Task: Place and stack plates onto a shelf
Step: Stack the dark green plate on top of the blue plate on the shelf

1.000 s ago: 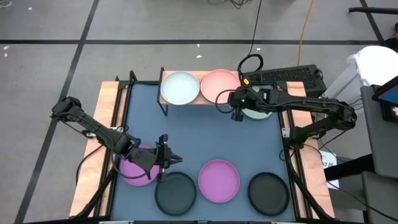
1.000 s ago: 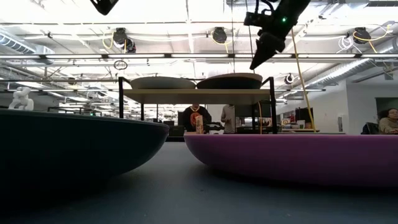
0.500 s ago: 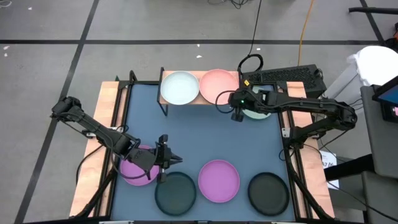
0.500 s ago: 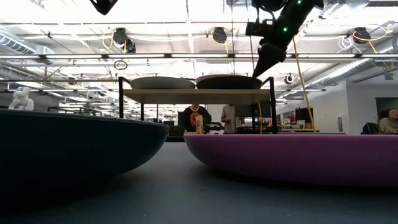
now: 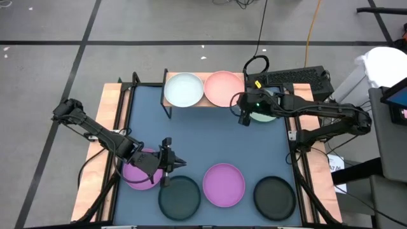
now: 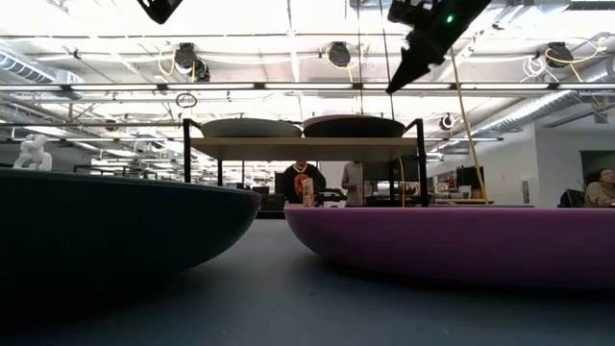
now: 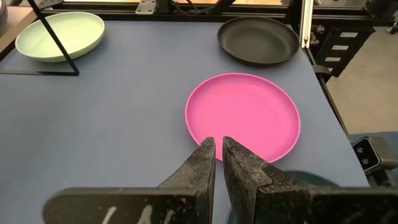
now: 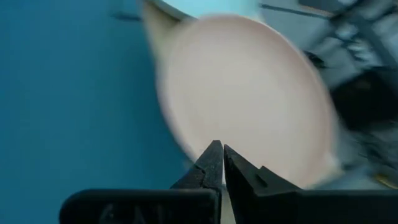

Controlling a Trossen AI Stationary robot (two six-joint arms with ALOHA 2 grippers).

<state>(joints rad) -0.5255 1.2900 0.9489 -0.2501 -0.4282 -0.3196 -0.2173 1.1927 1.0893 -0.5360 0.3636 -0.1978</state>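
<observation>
The light-wood shelf [image 5: 206,95] stands at the table's far edge with a white plate [image 5: 184,89] and a pink plate [image 5: 226,88] resting side by side on it. A mint green plate [image 5: 266,113] lies on the table beside the shelf's right end. Two purple plates [image 5: 138,172] [image 5: 224,184] and two dark plates [image 5: 179,196] [image 5: 275,197] lie along the near edge. My right gripper [image 5: 242,119] is shut and empty, above shelf height [image 6: 392,88] by the pink plate [image 8: 249,106]. My left gripper [image 5: 172,164] is shut and empty between the left purple plate and a dark plate.
A black keyboard [image 5: 292,77] lies beyond the table's far right corner. The table's middle [image 5: 203,137] is bare blue-grey surface. The shelf's black legs [image 5: 168,109] stand on the table. People sit in the room behind the shelf [image 6: 303,183].
My right gripper has dipped toward the shelf's right end by the pink plate, then risen again, staying shut. The plates have kept still.
</observation>
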